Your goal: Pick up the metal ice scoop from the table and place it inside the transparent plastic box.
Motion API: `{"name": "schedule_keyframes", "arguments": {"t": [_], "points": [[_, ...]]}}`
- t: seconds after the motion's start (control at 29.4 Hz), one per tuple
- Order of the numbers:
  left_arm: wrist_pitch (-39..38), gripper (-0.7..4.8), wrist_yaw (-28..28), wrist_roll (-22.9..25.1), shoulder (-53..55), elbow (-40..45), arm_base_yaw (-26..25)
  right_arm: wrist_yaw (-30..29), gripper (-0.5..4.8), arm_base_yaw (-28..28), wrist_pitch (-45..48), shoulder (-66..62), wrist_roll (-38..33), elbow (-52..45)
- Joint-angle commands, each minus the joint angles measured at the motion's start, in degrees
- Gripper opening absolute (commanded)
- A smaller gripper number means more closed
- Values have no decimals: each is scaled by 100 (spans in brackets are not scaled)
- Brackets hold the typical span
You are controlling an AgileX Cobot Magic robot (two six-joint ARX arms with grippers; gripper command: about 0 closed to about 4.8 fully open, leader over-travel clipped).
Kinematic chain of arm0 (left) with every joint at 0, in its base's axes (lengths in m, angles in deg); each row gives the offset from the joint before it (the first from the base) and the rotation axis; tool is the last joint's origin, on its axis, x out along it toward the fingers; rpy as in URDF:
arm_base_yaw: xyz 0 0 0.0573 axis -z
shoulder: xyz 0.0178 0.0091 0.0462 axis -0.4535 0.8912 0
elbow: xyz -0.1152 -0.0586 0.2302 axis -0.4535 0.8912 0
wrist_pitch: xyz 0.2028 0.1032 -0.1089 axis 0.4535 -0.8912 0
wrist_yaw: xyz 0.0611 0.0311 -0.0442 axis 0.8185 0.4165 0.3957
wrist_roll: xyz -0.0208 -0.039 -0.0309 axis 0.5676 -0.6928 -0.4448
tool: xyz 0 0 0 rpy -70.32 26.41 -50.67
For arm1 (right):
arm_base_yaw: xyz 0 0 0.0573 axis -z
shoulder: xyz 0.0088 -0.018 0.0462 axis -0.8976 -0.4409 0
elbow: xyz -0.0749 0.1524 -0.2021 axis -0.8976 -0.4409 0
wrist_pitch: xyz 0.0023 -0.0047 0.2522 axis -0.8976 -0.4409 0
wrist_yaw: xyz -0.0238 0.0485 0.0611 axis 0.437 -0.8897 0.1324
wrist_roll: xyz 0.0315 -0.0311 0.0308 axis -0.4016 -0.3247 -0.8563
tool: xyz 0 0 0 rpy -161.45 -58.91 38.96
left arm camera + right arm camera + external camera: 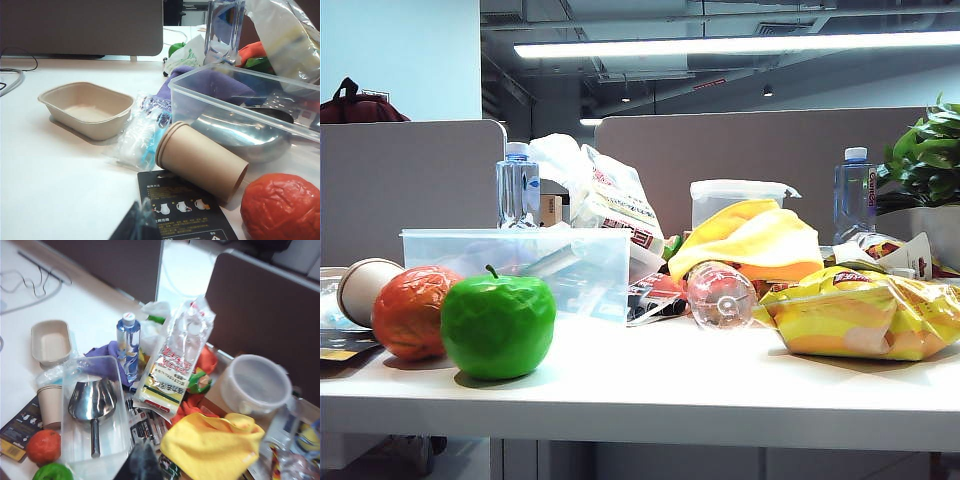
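White table (650, 385) crowded with clutter, in an office with grey partition panels (760, 150) behind, a potted plant (928, 150) at far right and a strip light overhead. Neither arm visible in the exterior view. Right gripper (142, 462) seen only as a dark blurred tip at the edge of the right wrist view, high above the table and looking down on it, fingers fully closed with nothing between them. Left gripper (137, 225) low near the table at the left side, only a dark corner in view; cannot tell how far apart its fingers stand, nothing seen in its hold. One metal ice scoop (92, 407) lying inside the transparent plastic box (117, 390), bowl toward the far end, handle toward the near end. Two nested paper cups (200, 162) on their side just left of the box, touching a dark printed card (180, 205). One beige pulp tray (87, 107) farther left. One orange crumpled apple-shaped ball (410, 312) and one green apple (498, 325) at the near left, touching each other. Two upright water bottles (518, 185) in the exterior view, one behind the box, one at far right. One round lidded tub (256, 385), one yellow cloth (212, 447), one purple cloth (210, 85).
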Motion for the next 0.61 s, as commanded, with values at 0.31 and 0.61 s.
{"name": "schedule_keyframes", "arguments": {"t": [0.31,0.61], "points": [[70,-5,-24,22,9,-13,-7,-28,-6,-22,1711,2730,-444,-3613],[70,-5,-24,22,9,-13,-9,179,-5,-7,3950,4850,-479,-6671]]}}
